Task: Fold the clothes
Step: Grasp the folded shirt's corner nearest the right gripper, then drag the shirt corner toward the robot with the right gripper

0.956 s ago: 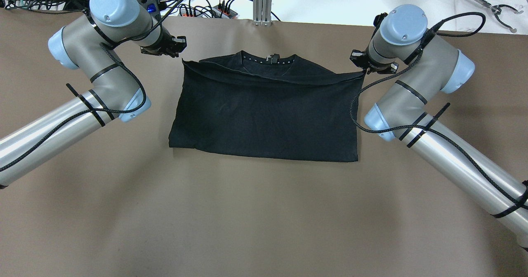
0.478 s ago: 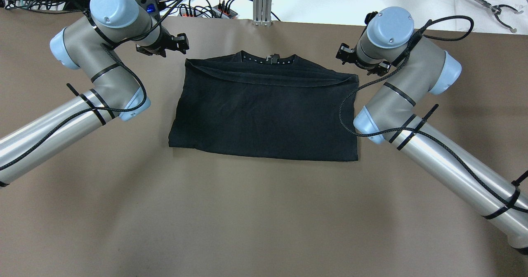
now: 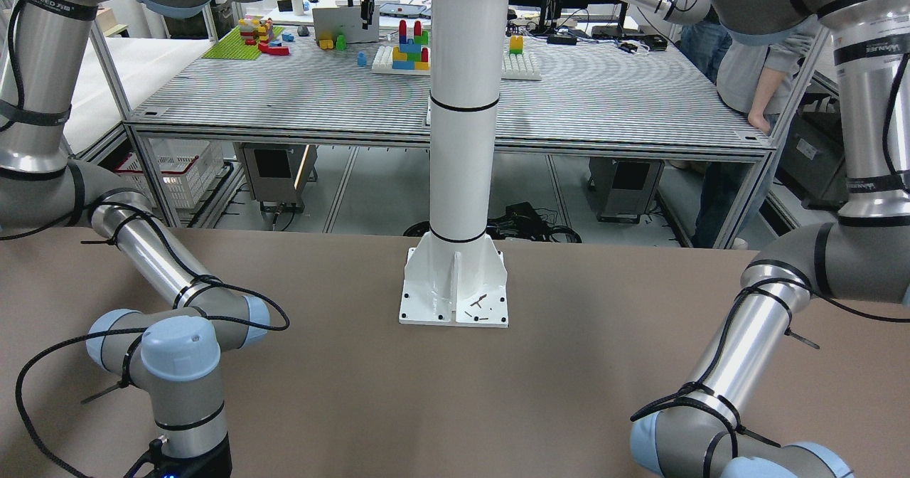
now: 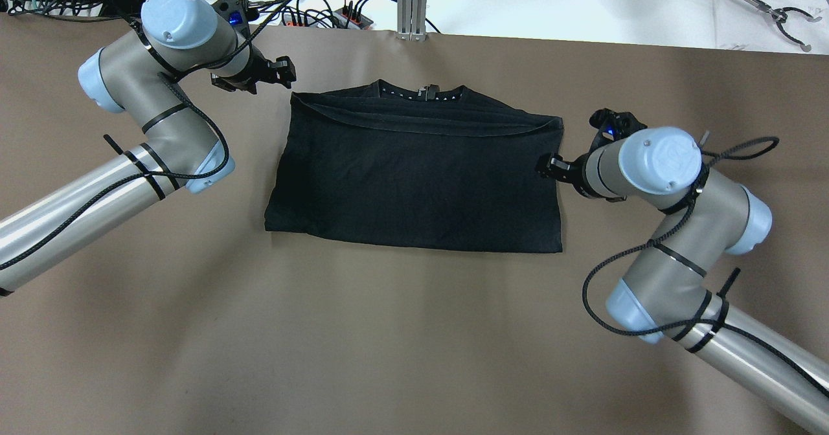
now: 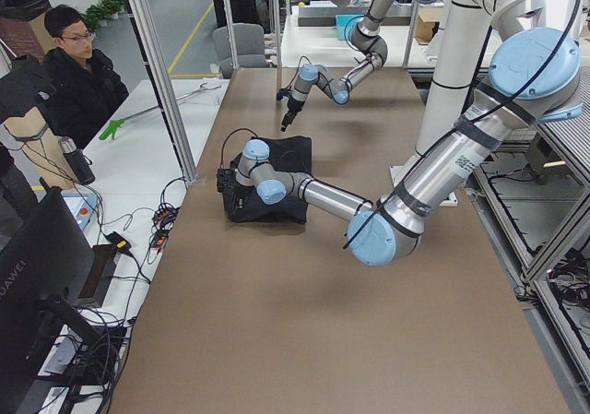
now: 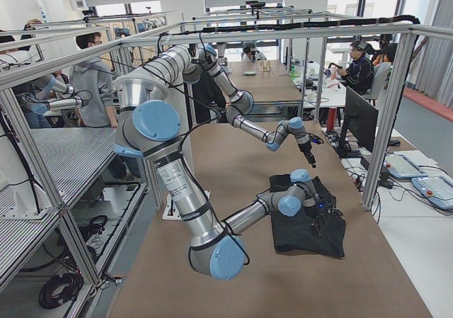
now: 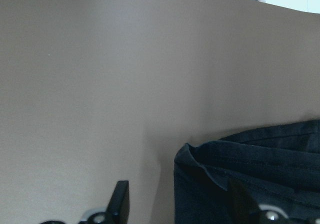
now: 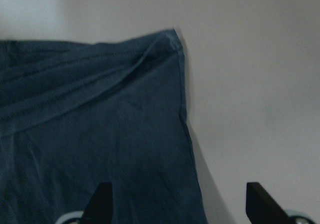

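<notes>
The clothes are one black garment, folded into a rectangle on the brown table, collar at the far edge. My left gripper hovers just beyond its far left corner. In the left wrist view this gripper is open, with the garment's corner by its right finger. My right gripper is at the middle of the garment's right edge. The right wrist view shows it wide open over that edge, holding nothing. The front-facing view does not show the garment.
A white pillar's base plate is bolted to the table on the robot's side. Power strips and cables and an aluminium post line the far edge. A person sits beyond it.
Both grippers let go of the folded edge's corners, and that edge dropped flat. The right gripper then swung back along the right edge to its middle. The left gripper barely moved.
</notes>
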Controlling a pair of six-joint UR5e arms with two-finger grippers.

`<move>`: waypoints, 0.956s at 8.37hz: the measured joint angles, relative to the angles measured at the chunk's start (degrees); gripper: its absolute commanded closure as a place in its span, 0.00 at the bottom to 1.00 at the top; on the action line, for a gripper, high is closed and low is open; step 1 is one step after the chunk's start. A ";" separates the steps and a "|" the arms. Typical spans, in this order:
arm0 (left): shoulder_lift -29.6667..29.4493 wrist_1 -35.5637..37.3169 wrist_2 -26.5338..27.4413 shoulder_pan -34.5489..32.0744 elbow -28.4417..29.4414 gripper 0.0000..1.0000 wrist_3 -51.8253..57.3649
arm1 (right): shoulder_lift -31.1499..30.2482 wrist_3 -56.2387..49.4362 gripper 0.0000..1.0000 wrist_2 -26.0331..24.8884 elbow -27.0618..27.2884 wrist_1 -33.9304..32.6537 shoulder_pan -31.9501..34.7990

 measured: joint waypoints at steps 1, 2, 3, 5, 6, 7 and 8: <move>0.05 -0.01 -0.01 -0.01 0.05 0.27 0.00 | -3.29 2.89 0.34 -1.21 1.51 2.06 -2.49; 0.15 -0.04 -0.02 -0.08 0.00 0.27 -0.01 | -4.81 4.65 0.57 -3.10 1.76 3.76 -4.75; 0.21 -0.08 -0.03 -0.09 -0.08 0.27 -0.07 | -5.50 6.53 0.99 -4.56 1.75 4.85 -6.47; 0.27 -0.29 -0.03 -0.12 -0.12 0.27 -0.09 | -5.91 9.51 1.00 -5.67 1.86 5.62 -8.61; 0.26 -0.36 -0.03 -0.03 -0.06 0.27 -0.10 | -6.28 9.99 1.00 -5.64 2.34 5.72 -8.98; 0.16 -0.37 -0.03 0.07 -0.04 0.27 -0.23 | -7.63 10.21 1.00 -5.39 3.80 5.72 -9.27; -0.04 -0.40 -0.04 0.22 -0.08 0.27 -0.89 | -10.24 10.48 1.00 -5.02 7.49 5.41 -10.01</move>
